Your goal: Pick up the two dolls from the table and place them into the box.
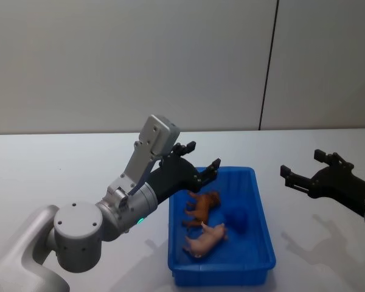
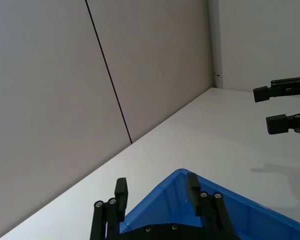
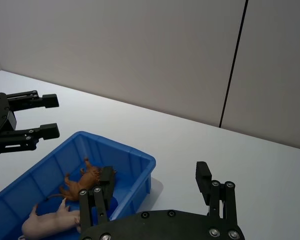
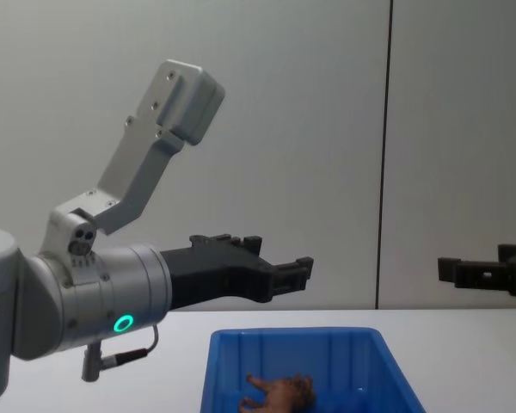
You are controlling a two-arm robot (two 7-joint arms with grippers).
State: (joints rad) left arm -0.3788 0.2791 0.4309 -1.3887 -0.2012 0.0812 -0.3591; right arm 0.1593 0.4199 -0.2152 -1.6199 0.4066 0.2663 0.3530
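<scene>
Brown doll [image 1: 203, 207] and pink doll [image 1: 205, 239] both down inside the blue box [image 1: 263, 226], lower centre. Left gripper [image 1: 199, 160] spread wide, empty, over the box's far-left rim. Right gripper [image 1: 303, 167] agape, empty, mid-right.

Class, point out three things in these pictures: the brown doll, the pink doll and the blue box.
brown doll [image 1: 204, 205], head view, on its body.
pink doll [image 1: 205, 240], head view, on its back.
blue box [image 1: 222, 270], head view, on its near rim.

Pink doll [image 3: 47, 222] partly behind tool fingers [image 3: 101, 192]
</scene>
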